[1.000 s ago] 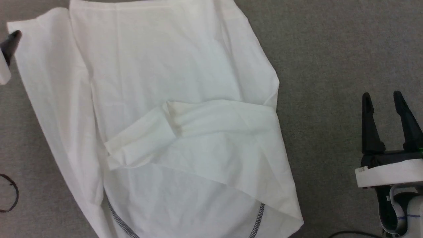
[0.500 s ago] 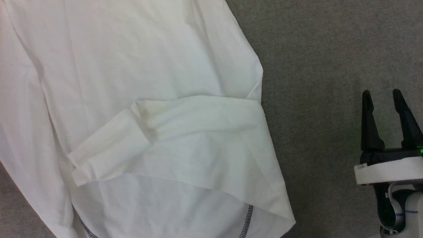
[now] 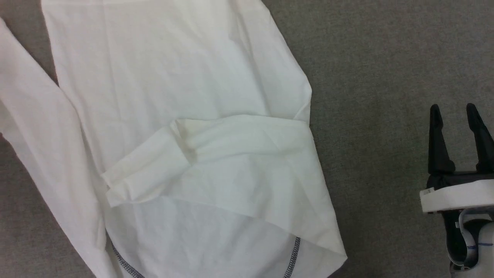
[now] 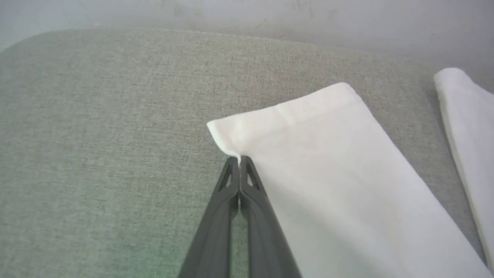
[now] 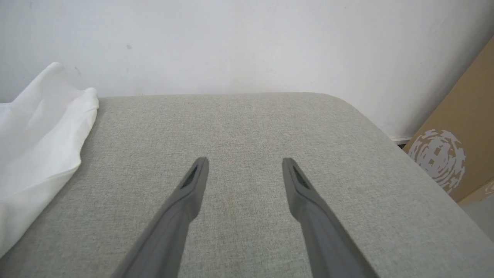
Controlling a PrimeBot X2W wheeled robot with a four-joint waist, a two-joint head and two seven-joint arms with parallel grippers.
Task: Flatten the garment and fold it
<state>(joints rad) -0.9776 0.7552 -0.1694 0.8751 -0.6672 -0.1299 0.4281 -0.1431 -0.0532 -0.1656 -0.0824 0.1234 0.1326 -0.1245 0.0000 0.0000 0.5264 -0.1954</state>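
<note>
The garment (image 3: 185, 96), a white long-sleeved shirt with dark zigzag seams at its shoulders, lies spread on the grey fabric surface (image 3: 386, 77). One sleeve (image 3: 216, 154) is folded across the body; the other sleeve (image 3: 42, 127) runs down the left side. In the left wrist view my left gripper (image 4: 240, 159) is shut on the edge of the sleeve cuff (image 4: 293, 112), a thin bit of white cloth pinched at the tips. My right gripper (image 3: 457, 112) stands open over bare surface to the right of the shirt, nothing between its fingers (image 5: 197, 173).
The grey surface ends at a rounded far edge (image 5: 231, 94) against a pale wall (image 5: 247, 42). A brown cardboard sheet (image 5: 459, 143) leans beyond the right corner. The garment's side (image 5: 42, 135) bulges at the left of the right wrist view.
The head camera has shifted, so the whole picture moved. My left gripper, seen open-ended beside the sleeve a second ago, has shut on the cuff. The right gripper stays open.
</note>
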